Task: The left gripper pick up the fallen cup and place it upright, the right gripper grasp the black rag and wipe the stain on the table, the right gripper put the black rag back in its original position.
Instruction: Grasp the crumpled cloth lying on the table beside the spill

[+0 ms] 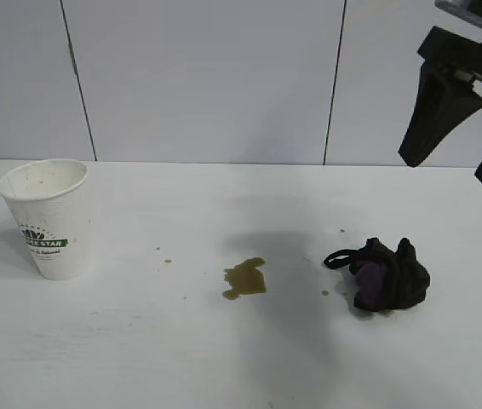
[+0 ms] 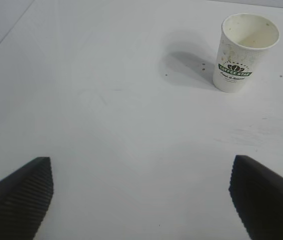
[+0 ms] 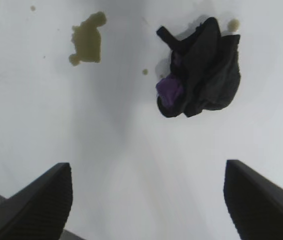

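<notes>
So the cup (image 1: 48, 218) was already standing upright on the table (image 1: 224, 358), over at the left side in the outside camera, mouth up, with brown speckles inside and the green logo band facing forward. Nothing was touching it. The left gripper (image 2: 141, 200) only showed in its own wrist camera: two dark ribbed fingers spread wide apart with bare tabletop between them, holding nothing, and the cup sat well beyond them with its shadow on the white surface.

The stain (image 1: 245, 279) was a yellowish-brown puddle roughly mid-table, between the cup and the rag, closer to the rag. A few tiny droplets sat around it, one off toward the cup and a couple near the rag.

The black rag (image 1: 384, 274) lay bunched up to the right of the puddle, a purple patch showing in the middle and a thin black strap curling out toward the stain. It wasn't touching the puddle.

The right gripper (image 1: 461, 149) hung in the air at the upper right of the outside view, fingers pointing down and apart, empty, above and a bit to the right of the rag. In its own wrist camera the rag and puddle both sat past the spread fingertips, nothing between them.
</notes>
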